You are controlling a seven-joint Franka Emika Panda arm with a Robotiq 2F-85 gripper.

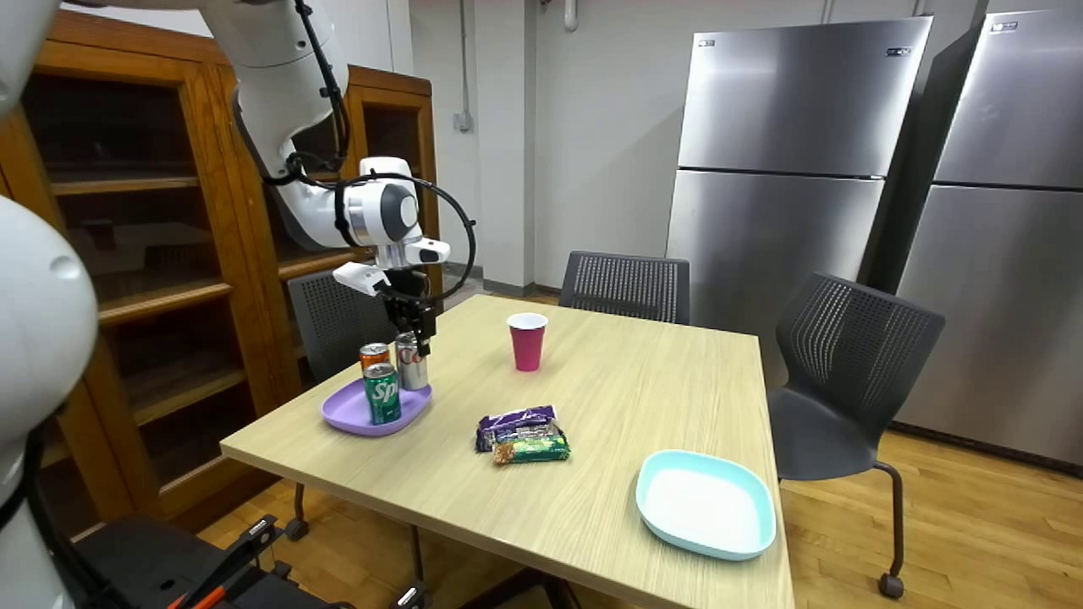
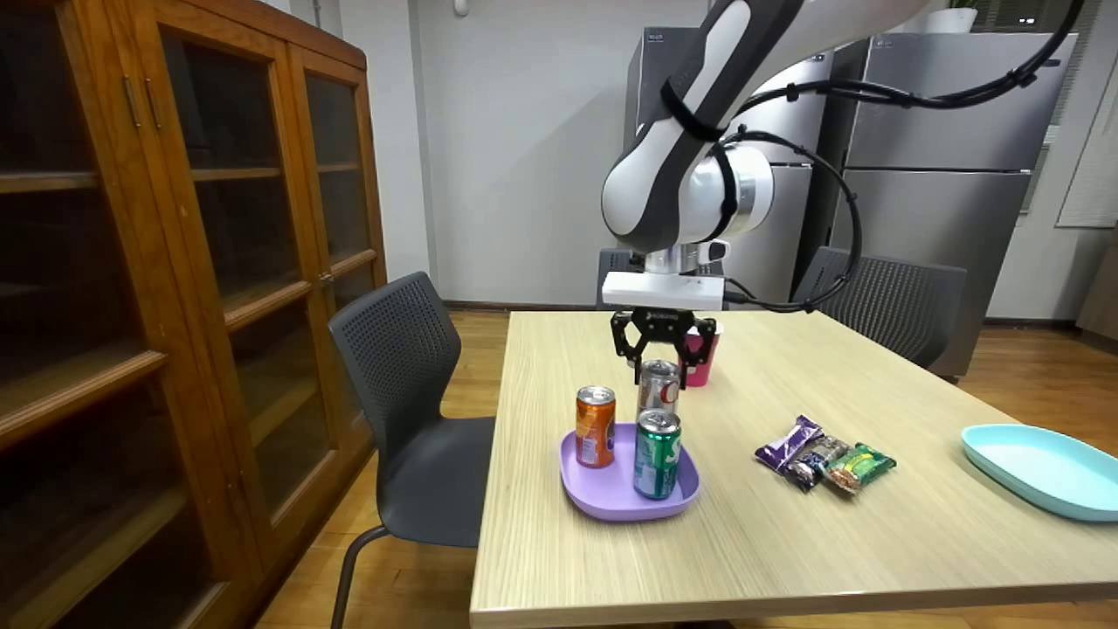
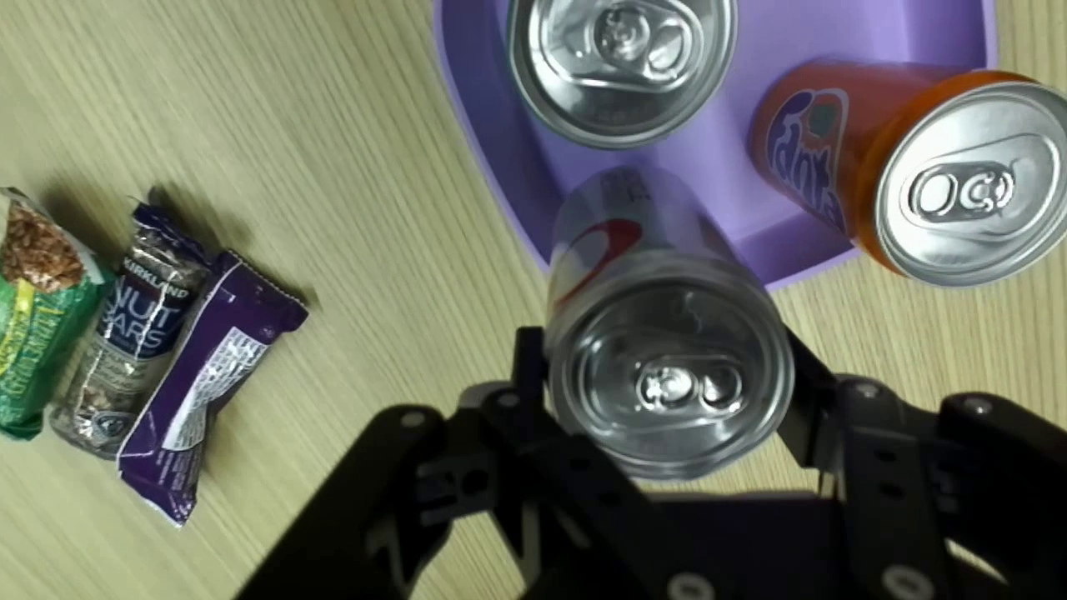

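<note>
Silver Coke can (image 3: 667, 350), at purple tray (image 2: 622, 463): clamped by gripper (image 2: 660, 378), being lowered onto the tray. Sprite can (image 2: 657, 456), Fanta can (image 2: 595, 430): upright on tray, rim (image 2: 603, 507) likely containing them.

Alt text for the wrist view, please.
The gripper is closed around a silver can, seen from above with its base over a purple tray. On the tray stand an orange Fanta can and another can; three wrapped snack bars lie on the table at the picture's left.
</note>
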